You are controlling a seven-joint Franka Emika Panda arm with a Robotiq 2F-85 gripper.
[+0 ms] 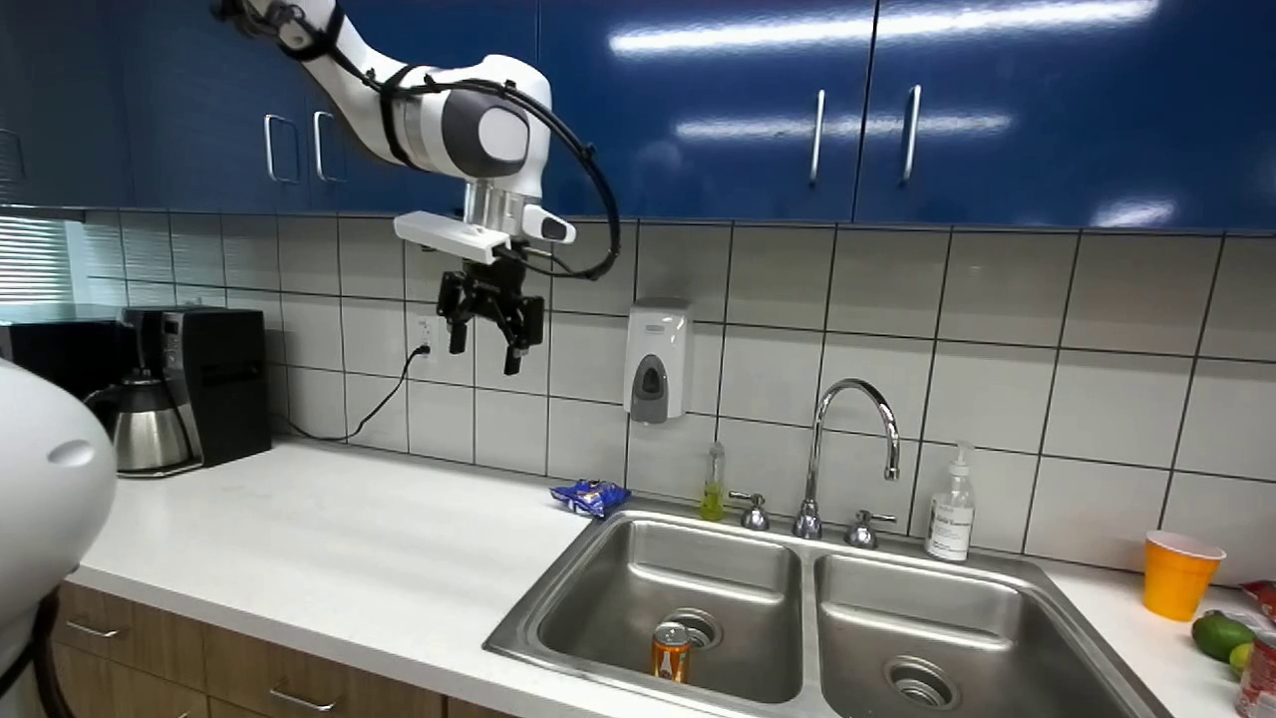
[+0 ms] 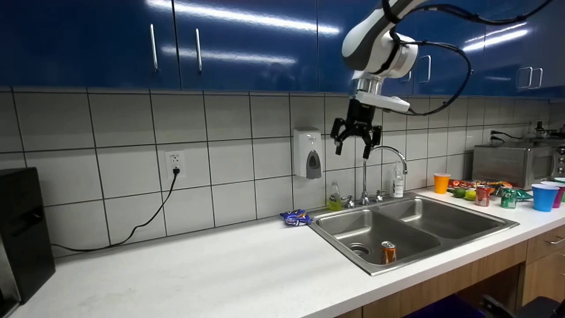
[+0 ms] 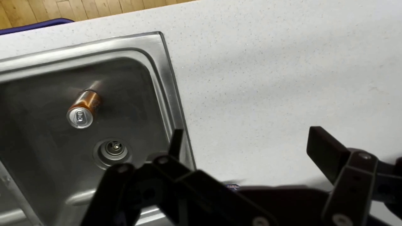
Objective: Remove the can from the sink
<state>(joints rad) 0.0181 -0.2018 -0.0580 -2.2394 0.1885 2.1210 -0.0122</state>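
Note:
The can point(image 1: 670, 658), orange-brown with a pale metal top, stands upright in a basin of the steel sink point(image 1: 809, 618), close to the drain. It also shows in an exterior view point(image 2: 388, 255), its base partly cut off by the sink point(image 2: 448, 242) rim. In the wrist view the can point(image 3: 87, 103) is left of the jaws, inside the sink point(image 3: 163, 78). My gripper point(image 1: 485, 349) hangs high above the counter, pointing down, well apart from the can. It is open and empty in an exterior view point(image 2: 352, 151) and the wrist view point(image 3: 245, 135).
A chrome faucet point(image 1: 812, 469) rises behind the sink. A blue snack bag point(image 1: 590, 496), a green soap bottle point(image 1: 712, 489) and a pump bottle point(image 1: 950, 514) stand along the back. A wall dispenser point(image 1: 658, 361) is nearby. An orange cup point(image 2: 441, 183) and other cans point(image 2: 483, 195) lie beyond the sink.

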